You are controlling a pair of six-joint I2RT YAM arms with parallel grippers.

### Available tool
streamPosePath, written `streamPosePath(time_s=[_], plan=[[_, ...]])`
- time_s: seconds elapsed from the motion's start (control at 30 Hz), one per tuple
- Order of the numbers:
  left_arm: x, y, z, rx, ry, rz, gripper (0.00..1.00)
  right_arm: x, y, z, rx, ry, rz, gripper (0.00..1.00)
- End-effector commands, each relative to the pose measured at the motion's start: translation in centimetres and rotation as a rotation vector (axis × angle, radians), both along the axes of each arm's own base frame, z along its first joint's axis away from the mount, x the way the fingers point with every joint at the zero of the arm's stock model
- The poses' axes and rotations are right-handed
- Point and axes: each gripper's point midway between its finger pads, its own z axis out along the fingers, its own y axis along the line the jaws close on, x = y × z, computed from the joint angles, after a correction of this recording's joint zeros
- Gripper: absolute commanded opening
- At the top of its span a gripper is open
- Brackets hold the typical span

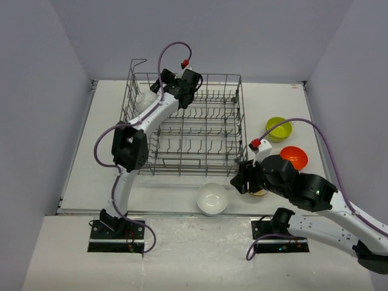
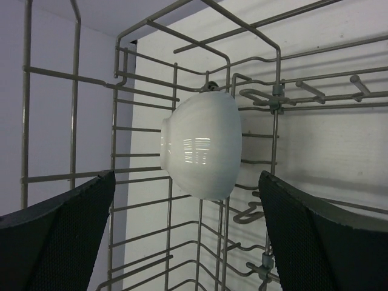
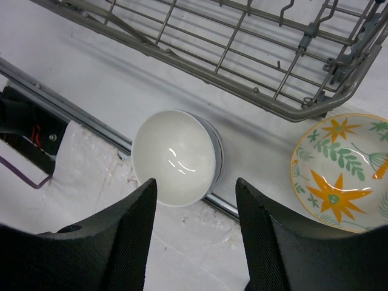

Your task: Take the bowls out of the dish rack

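The grey wire dish rack [image 1: 182, 130] fills the table's middle. One white bowl [image 1: 144, 100] leans on its side in its far left corner and shows large in the left wrist view [image 2: 203, 145]. My left gripper [image 1: 161, 85] is open inside the rack, its jaws [image 2: 187, 206] wide apart just short of that bowl, touching nothing. A white bowl [image 1: 213, 197] stands upright on the table in front of the rack. My right gripper [image 1: 240, 182] is open and empty above the table, between this bowl [image 3: 176, 156] and a floral bowl [image 3: 339, 173].
A yellow-green bowl [image 1: 278, 128] and an orange bowl [image 1: 293, 157] stand on the table right of the rack. The rack's near right corner [image 3: 315, 103] is close beside my right gripper. The table's front edge rail [image 3: 91, 121] runs under the white bowl.
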Motion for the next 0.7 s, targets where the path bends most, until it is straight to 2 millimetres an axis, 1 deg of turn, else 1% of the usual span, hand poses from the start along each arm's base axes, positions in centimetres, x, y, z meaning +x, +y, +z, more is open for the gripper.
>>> streamPosePath(time_s=[0.0,0.03,0.07,0.17,0.23,0.33,0.37,0.6,0.67], plan=[[1.1,1.1,2.2,0.065,-0.051,0.045,1.0,0.1,0.4,-0.7,-0.021,-0.007,0.028,0.56],[1.3,1.3,2.0,0.068,-0.047,0.052,1.0,0.0,0.6,-0.8,-0.018,-0.002,0.037,0.56],[1.5,1.6,1.0,0.079,-0.032,0.063,1.0,0.1,0.8,-0.8,-0.015,-0.007,0.044,0.57],[2.0,2.5,-0.4,0.101,-0.02,0.095,1.0,0.1,1.2,-1.0,-0.016,-0.003,0.062,0.57],[2.5,2.7,-0.7,0.107,-0.02,0.098,1.0,0.2,1.4,-1.1,-0.023,0.001,0.066,0.57],[2.6,2.8,-1.6,0.128,-0.008,0.104,1.0,0.3,1.7,-1.0,-0.025,-0.007,0.074,0.57],[2.5,3.1,-1.6,0.139,-0.016,0.12,1.0,0.5,1.8,-1.1,-0.03,-0.011,0.077,0.58],[2.8,4.6,-3.1,0.191,0.018,0.143,1.0,0.7,2.5,-1.8,-0.05,-0.001,0.099,0.58],[2.9,4.4,-3.6,0.178,0.024,0.133,1.0,0.8,2.6,-1.8,-0.054,-0.005,0.101,0.58]])
